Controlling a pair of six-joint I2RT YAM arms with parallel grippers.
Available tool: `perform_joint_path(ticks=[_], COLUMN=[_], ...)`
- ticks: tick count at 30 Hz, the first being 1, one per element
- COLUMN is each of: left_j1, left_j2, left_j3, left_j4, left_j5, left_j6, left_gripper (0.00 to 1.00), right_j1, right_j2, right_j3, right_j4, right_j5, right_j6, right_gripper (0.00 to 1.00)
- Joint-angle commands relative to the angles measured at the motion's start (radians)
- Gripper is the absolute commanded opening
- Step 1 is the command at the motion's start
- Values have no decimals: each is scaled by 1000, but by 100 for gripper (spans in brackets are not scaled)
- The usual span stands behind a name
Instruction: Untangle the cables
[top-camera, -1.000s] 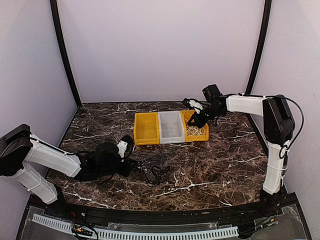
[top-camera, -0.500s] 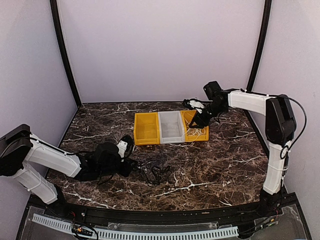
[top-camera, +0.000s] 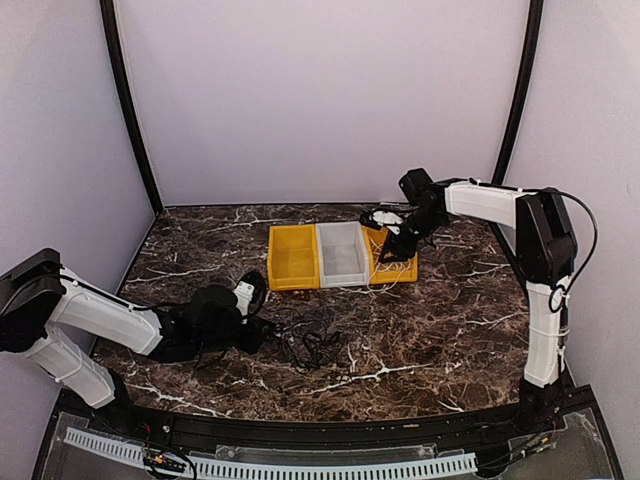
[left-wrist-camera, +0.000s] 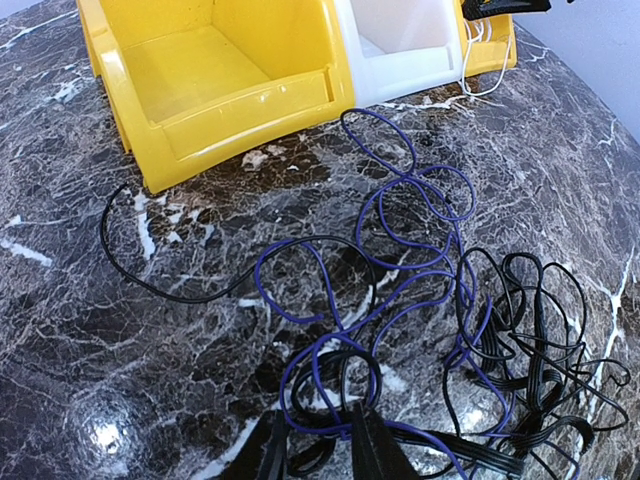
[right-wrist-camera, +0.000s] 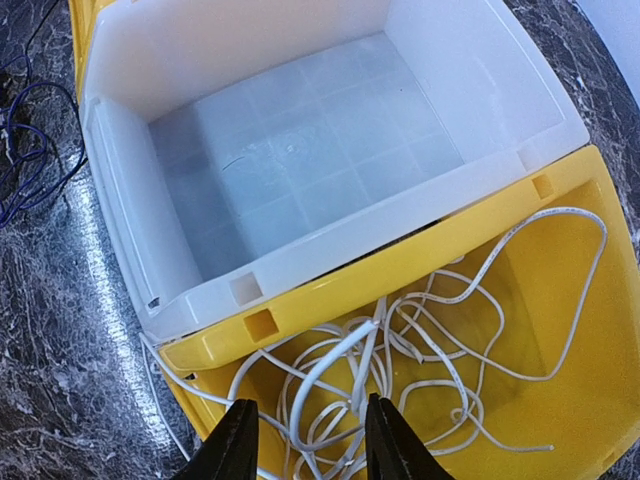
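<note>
We judge the job about a third done. The white cable (right-wrist-camera: 440, 370) lies in loose loops inside the right yellow bin (right-wrist-camera: 420, 262), at about 1 o'clock from the middle of the table (top-camera: 450, 330). One bit of it hangs over the bin's near edge. The right fingers (right-wrist-camera: 385, 445) hang just above it and are open. A white loop sits between them, but they do not pinch it.

The purple cable (left-wrist-camera: 410, 178) and the black cables (left-wrist-camera: 530, 350) are knotted together on the table, at about 7 o'clock from the middle. They lie just in front of the left yellow bin (left-wrist-camera: 200, 70) and the white bin (right-wrist-camera: 300, 170), and both bins have nothing in them. The left fingers (left-wrist-camera: 368, 450) sit low at the near end of the knot and are partly open. Purple and black strands lie between them, but we cannot tell if they squeeze any.

To do the next bit well, we think the right arm should come over to the knot. We pick just one cable, and the purple one is easy to see. We pinch a single outer loop on its 12 o'clock side while the left fingers hold the black ones down. We lift slowly towards a bin with nothing in it. If the black cables rise too, we stop and shake gently, because hard pulling could tighten the knot. These cords look thin and slippery.
</note>
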Motion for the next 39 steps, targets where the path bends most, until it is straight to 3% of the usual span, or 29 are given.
perform_joint_path(ticks=[1,10,19,22,26,28,39], left_j1=[-4,-5,-5,-5,-4,-5,-5], left_j2=[1,17,23,15,-1,-4,0], left_j3=[-13,-7,-1,-5,-12,-15,-18], left_j4=[18,23,25,17,11,10,17], left_j5=[-2,2,5,3,-1,-2,0], left_j6=[-15,-20,-22,-23,-25,-27,-33], left_gripper=[24,25,25,25,26,26,26], right_j1=[9,18,25,27,28,26,31], right_j2=[2,-69,-15,6,19,19,4], right_j3=[26,-8,38,56,74,74,77], right_j4=[-20,-41,-64,-62,-58,-58,-107], right_j5=[13,37,73,75,76,79,61], right_j6=[-34,-150,-161,-156,-144,-147,-226], right_gripper=[38,47,47,43,23,22,37])
